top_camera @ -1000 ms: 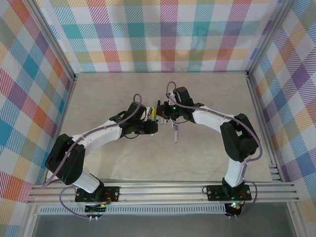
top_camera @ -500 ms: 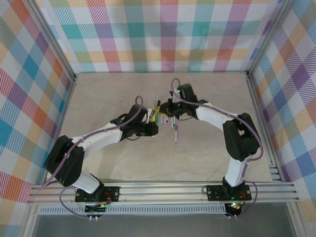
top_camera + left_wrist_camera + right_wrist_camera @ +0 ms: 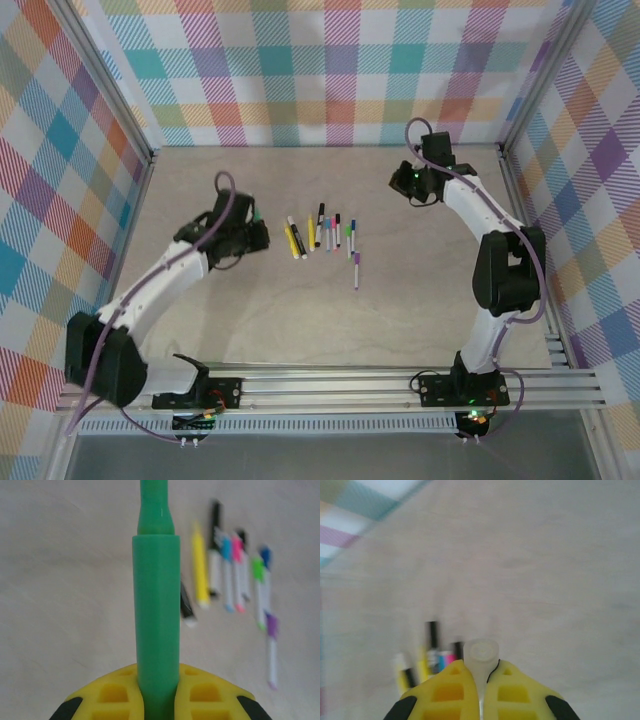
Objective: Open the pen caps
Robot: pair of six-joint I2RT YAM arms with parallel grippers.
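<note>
The cap (image 3: 481, 652) I am after sits pinched between the yellow fingers (image 3: 451, 687) of the right gripper (image 3: 481, 680), which is closed on it with only its round end poking out. That view is blurred and the piece looks pale rather than green, so I take it for the cap without being certain.

The green pen (image 3: 156, 605) it belongs to is in the left gripper (image 3: 157, 690), clamped tight around the lower barrel, with the narrower bare tip end pointing away from the camera.

What has changed is the spacing. Half a second ago both grippers were nearly touching over the middle of the table (image 3: 250, 320). Now they are well apart, the left arm swung back to the left and the right arm pulled off toward the far right corner. I read that as the pull having worked: barrel on one side, cap on the other, so this pen is open.

The other pens (image 3: 322, 235) lie in a loose row between the two arms, untouched by either gripper. From the left wrist I can see coloured caps on several of them, pink (image 3: 236, 550), blue (image 3: 265, 557) and purple (image 3: 271, 625), so most of the job is left. Both pieces need setting down before I reach for another.
</note>
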